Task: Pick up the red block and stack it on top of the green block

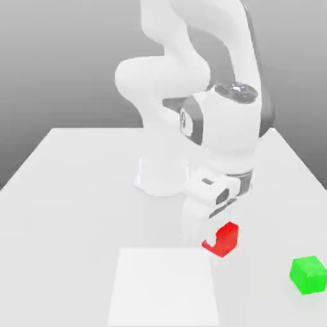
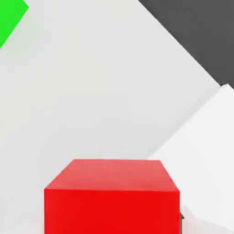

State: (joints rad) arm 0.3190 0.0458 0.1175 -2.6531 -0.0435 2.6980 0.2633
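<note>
Reaching down over the white table (image 1: pixel 76 191), the arm (image 1: pixel 191 83) holds its tool (image 1: pixel 214 236) at the red block (image 1: pixel 225 239), and the tool is closed on that block. In the exterior view the block sits at the tool's tip, partly covered by the pale finger (image 1: pixel 195 223) on the exterior view's left, with its red faces showing to the exterior view's right of that finger. Whether the block rests on the table or is lifted just clear of it cannot be told.

From the hand view the red block (image 2: pixel 112 196) looms close, its top face and one side face plainly seen.

Off toward the exterior view's right, the green block (image 1: pixel 309 274) stands on the table, well apart from the red one and nearer the table's front edge. In the hand view a corner of the green block (image 2: pixel 10 18) appears, far from the red block.

A lighter square patch (image 1: pixel 163 287) lies flat on the table, beginning just beside the red block and reaching toward the exterior view's left and front.
</note>
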